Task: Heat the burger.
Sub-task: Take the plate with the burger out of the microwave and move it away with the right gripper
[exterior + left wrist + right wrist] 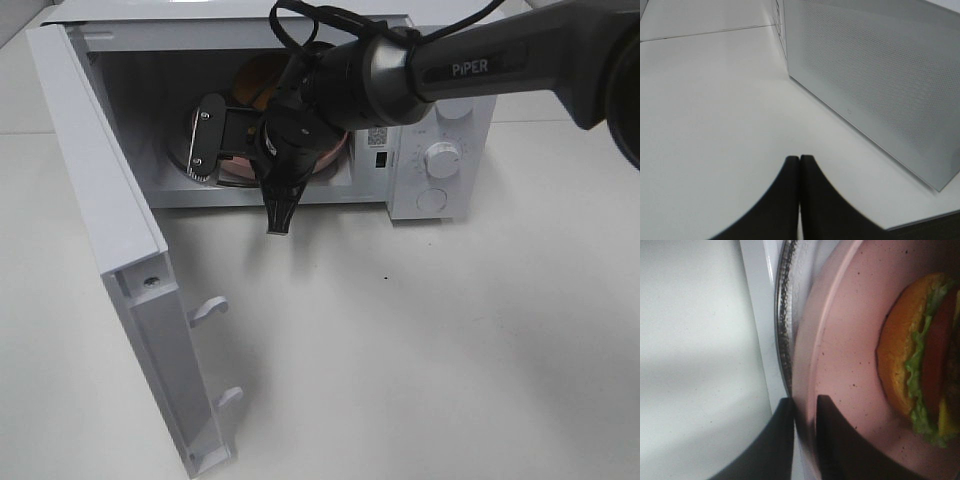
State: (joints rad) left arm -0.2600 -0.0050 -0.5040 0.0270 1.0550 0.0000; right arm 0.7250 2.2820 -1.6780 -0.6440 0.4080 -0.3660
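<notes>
Right arm (470,65) reached across from right, wrist bent down; right gripper (804,405) pinched thin edge between narrowly parted jaws. Left gripper (799,165) hung closed

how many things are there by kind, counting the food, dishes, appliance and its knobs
burger: 1
pink plate: 1
glass turntable: 1
microwave: 1
microwave knobs: 2
total: 6
</notes>
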